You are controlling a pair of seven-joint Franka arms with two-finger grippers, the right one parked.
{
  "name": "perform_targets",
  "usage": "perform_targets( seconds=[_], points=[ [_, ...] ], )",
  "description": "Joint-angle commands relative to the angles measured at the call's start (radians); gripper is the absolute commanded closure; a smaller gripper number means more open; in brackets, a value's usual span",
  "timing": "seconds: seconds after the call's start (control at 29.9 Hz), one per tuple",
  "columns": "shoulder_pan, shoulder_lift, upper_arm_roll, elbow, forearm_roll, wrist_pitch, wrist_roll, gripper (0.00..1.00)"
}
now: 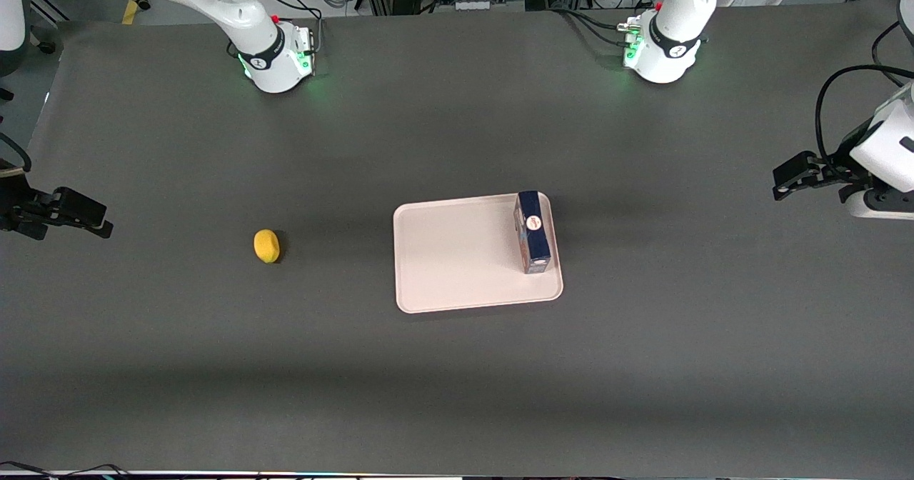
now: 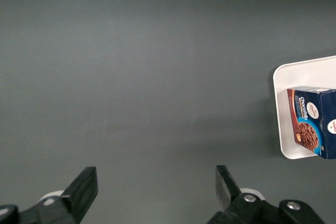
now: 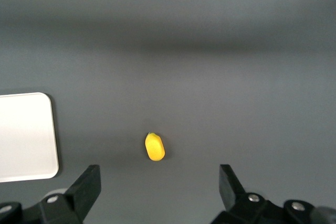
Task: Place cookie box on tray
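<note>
The cookie box sits on the tray, close to the rim at the working arm's end. It looks fully inside, though the wrist view cuts part of it off. The gripper hangs well apart from the tray, fingers spread wide and holding nothing. The job looks done, so no next move seems needed. A yellow lump lies toward the parked arm's end.

We count one cookie box, one tray, one yellow lump, and one working gripper with two fingers spread apart.
</note>
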Motion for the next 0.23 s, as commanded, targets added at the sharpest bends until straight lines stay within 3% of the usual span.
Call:
perform_targets(
  seconds=[0.0,0.2],
  points=[
    [-0.007,0.01,0.002,0.029,0.023,-0.032,-0.02,0.0],
    [-0.005,0.012,0.002,0.027,0.023,-0.035,-0.017,0.0]
  ],
)
